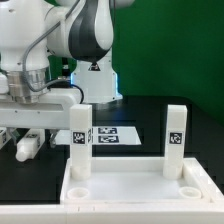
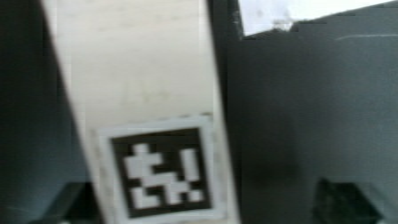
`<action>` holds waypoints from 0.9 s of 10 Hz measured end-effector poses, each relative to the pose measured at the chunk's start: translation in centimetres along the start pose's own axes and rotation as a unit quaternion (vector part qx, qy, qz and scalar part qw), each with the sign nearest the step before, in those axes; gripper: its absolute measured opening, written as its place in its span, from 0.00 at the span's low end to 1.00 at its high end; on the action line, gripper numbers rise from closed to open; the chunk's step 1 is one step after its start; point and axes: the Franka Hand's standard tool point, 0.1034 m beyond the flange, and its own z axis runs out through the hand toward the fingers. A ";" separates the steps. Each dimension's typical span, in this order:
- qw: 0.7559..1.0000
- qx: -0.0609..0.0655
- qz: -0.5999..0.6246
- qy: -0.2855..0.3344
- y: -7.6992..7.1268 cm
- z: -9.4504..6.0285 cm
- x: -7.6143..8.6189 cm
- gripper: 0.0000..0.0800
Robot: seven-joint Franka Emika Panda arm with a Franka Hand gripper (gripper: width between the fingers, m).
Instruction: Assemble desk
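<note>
The two-finger gripper point(image 2: 199, 200) straddles the white rectangular tagged plastic leg point(image 1: 80, 150), jaws wide and gripping nothing. The leg lies on the table, off the white square rimmed plastic panel point(image 1: 130, 195). Closing off-centre could turn it on the table.

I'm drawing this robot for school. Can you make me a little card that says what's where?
panel: white, rimmed, lying flat at the front
left leg: upright in a far corner socket
right leg: upright in the other far corner socket
near sockets: both empty
loose leg: lying on the table, at the exterior view's left
fourth leg: partly in sight at the exterior view's far left edge
gripper: around the loose leg, jaws open, with a gap on one side
marker board: flat on the table behind the panel
</note>
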 end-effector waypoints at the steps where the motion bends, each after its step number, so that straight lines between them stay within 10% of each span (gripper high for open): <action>1: 1.000 0.000 -0.001 0.000 0.0 0.0 0.0 0.43; 9: 0.928 -0.019 -0.372 0.016 -1.7 -2.4 0.6 0.36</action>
